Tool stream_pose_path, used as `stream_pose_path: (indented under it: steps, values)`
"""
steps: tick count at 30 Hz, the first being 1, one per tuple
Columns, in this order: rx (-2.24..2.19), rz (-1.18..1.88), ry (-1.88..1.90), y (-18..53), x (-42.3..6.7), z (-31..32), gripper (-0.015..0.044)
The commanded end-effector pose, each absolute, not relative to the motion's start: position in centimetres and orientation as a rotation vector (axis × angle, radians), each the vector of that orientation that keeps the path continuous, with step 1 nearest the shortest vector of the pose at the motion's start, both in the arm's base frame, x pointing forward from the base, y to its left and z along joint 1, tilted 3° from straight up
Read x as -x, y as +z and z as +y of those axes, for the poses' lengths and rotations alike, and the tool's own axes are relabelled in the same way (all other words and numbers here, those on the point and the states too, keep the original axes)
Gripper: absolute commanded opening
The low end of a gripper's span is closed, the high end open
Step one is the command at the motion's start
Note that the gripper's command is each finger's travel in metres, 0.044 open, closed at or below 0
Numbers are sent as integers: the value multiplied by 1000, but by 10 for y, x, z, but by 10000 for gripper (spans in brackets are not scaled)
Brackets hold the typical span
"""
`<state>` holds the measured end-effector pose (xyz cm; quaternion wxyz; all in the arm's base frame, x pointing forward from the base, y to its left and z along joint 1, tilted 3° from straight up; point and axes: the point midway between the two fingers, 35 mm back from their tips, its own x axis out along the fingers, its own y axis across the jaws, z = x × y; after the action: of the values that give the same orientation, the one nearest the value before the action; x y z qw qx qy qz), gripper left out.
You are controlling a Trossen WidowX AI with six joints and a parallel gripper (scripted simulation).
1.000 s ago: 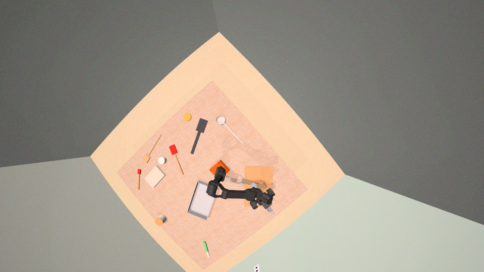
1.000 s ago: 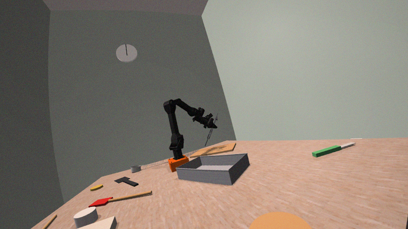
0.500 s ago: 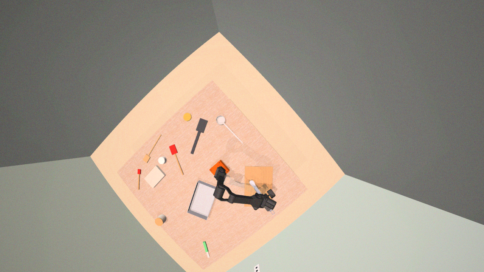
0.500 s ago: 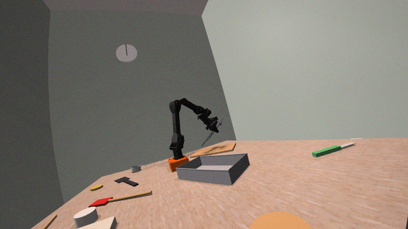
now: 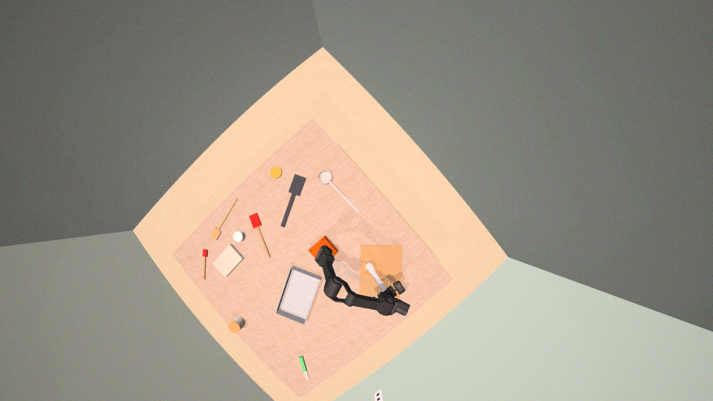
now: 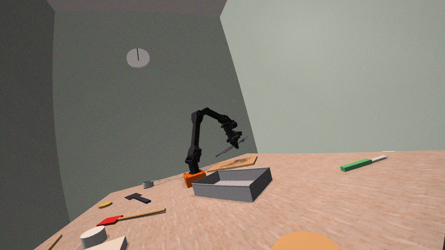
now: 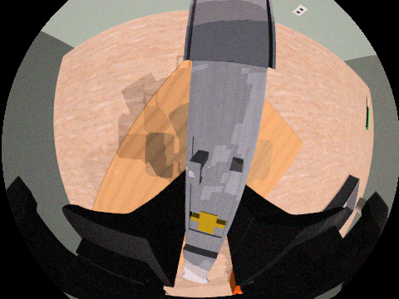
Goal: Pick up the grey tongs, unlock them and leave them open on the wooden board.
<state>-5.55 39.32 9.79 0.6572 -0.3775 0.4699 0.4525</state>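
Note:
My gripper (image 5: 388,294) (image 6: 236,145) (image 7: 204,253) is shut on the grey tongs (image 5: 375,277) (image 6: 222,153) (image 7: 226,104). It holds them in the air above the wooden board (image 5: 381,252) (image 6: 217,167) (image 7: 287,141). The tongs slant: in the exterior view their thin lower end points down to the left and the other end rises to the right. A yellow piece (image 7: 206,223) shows on them between the fingers. Whether the arms are locked or unlocked I cannot tell. The grey roasting tin (image 5: 289,316) (image 6: 223,191) stands beside the arm's base, with nothing across it.
The orange arm base (image 5: 318,243) (image 6: 195,180) stands near the tin and the board. A long-handled strainer (image 5: 325,176) (image 6: 148,184), a black spatula (image 5: 297,185) (image 6: 139,198) and a red spatula (image 5: 255,220) (image 6: 109,220) lie farther off. A green-handled knife (image 5: 302,363) (image 6: 355,164) lies near an edge.

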Motion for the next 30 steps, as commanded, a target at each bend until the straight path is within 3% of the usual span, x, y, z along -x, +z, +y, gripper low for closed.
stream_pose_path:
  steps: [1,9,30]
  values:
    - [866,1140,997,98,54,394,-150]
    - [911,1304,915,90,50,387,-150]
    - [912,1307,913,72,49,389,-150]
